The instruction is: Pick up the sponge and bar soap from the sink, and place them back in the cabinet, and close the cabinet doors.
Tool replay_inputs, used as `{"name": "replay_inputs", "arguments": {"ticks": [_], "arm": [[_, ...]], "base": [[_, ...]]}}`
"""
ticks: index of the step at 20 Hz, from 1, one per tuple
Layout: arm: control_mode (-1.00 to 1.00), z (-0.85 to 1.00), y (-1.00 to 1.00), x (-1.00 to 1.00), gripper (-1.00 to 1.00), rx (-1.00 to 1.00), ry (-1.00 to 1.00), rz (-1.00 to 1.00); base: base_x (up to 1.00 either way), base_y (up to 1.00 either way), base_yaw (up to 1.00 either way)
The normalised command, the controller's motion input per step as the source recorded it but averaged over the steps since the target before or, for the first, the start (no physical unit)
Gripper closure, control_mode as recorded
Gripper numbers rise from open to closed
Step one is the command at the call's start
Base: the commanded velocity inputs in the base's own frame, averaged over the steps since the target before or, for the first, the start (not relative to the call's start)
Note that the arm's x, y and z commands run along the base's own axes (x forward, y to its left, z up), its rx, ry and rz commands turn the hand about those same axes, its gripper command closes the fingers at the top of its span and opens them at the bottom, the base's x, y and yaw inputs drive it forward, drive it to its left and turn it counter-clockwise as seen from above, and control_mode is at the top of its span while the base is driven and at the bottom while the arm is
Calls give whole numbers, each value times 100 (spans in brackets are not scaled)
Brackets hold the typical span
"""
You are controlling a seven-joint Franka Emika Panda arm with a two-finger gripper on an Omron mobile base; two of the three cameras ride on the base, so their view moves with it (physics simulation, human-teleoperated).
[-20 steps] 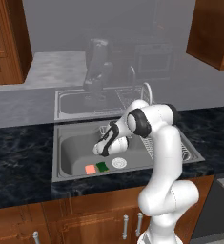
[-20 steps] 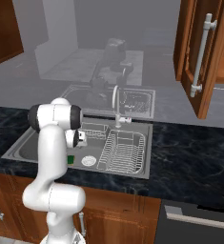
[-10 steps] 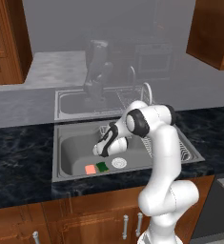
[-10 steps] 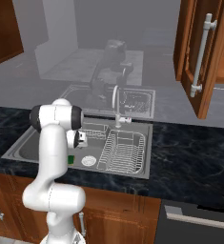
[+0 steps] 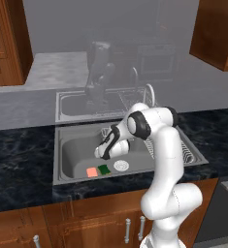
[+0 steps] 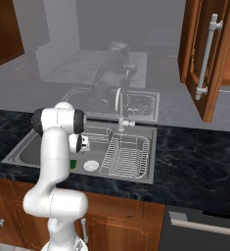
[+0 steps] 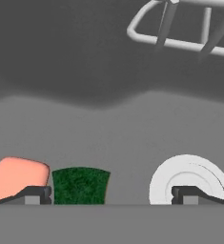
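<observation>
The sink (image 5: 67, 145) serves as the anchor here. At its front edge, nearest the base, the bar soap (image 5: 91, 172) and the sponge (image 5: 103, 169) lie flat on the basin floor, just beside each other, with the soap on the outer side and the sponge toward the round white drain (image 5: 121, 165). In the hand view the same order shows: bar soap (image 7: 18, 178), sponge (image 7: 81, 185), then the drain (image 7: 189, 178) well off to the other side.

Above the basin floor, the gripper (image 5: 102, 151) hangs low inside the sink with its jaws spread wide and nothing between them. In the hand view one fingertip sits in front of the soap's lower edge and the other in front of the drain, so the sponge lies in the gap between them, nearer the soap-side finger.

Beside the basin, within the sink's drainer half, stands the wire rack (image 6: 126, 157). Behind the rack, at the sink's back rim, rises the curved faucet (image 6: 119, 110).

Farther off, above and to the right of the sink, a cabinet door (image 6: 204, 59) stands swung open, its long vertical silver handle (image 6: 207, 56) facing the room.
</observation>
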Motion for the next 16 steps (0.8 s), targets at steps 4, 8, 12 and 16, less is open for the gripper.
{"name": "replay_inputs", "arguments": {"ticks": [4, 8, 12, 16], "arm": [[-100, -6, 0, 5, -100, 0, 0, 0], [-100, -6, 0, 5, -100, 0, 0, 0], [-100, -7, 0, 6, -100, 0, 0, 0], [-100, -7, 0, 8, -100, 0, 0, 0]], "base": [[0, 0, 0], [0, 0, 0], [0, 0, 0], [0, 0, 0]]}}
